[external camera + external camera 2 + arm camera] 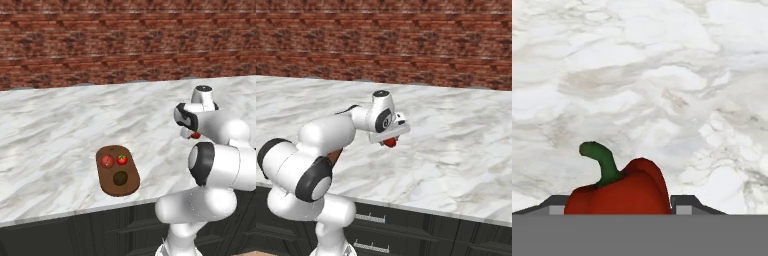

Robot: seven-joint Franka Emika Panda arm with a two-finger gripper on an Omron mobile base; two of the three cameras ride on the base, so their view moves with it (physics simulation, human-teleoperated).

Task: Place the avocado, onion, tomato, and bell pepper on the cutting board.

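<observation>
Gripping the red bell pepper (619, 192) between widely spread fingers, the gripper (390, 141) hangs just above the marble counter (50, 125), seemingly clear of it, well right of the cutting board (117, 172) bearing onion (107, 161), tomato (122, 160) and avocado (120, 178)

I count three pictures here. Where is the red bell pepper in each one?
Left base view: bell pepper at right of centre, a red spot under the white wrist, far right of the cutting board.
Right base view: pepper near centre, under the claw.
Hand view: pepper at bottom centre, between the tips.
Shared landmark: the marble counter.
</observation>
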